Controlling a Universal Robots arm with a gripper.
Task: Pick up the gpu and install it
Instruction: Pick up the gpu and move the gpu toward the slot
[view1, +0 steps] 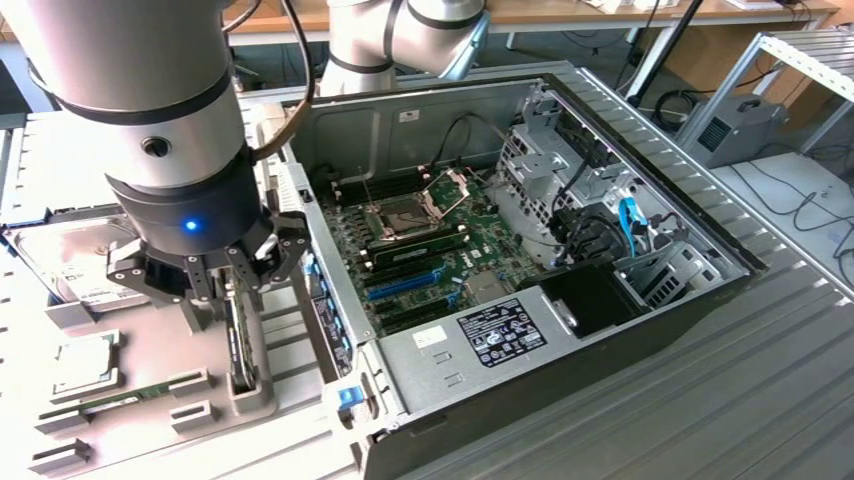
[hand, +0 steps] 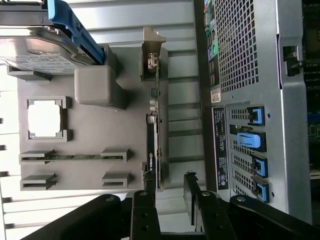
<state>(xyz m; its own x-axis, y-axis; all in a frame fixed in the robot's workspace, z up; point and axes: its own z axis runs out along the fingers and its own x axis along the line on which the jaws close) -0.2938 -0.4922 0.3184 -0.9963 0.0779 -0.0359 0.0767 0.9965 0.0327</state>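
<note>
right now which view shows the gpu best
The wrist view: the gpu stands on edge in the grey tray, its edge visible along its length, metal bracket included. In the exterior view the open hand hangs over it, and a thin dark strip of it shows below the fingers.

Arm (view1: 134, 90) vertical, fingers (hand: 144, 212) apart (pointing down)

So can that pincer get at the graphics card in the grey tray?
Probably yes. The pincer hangs open right over the graphics card, standing on edge in the grey tray, with nothing between them; the computer case sits alongside.
</note>
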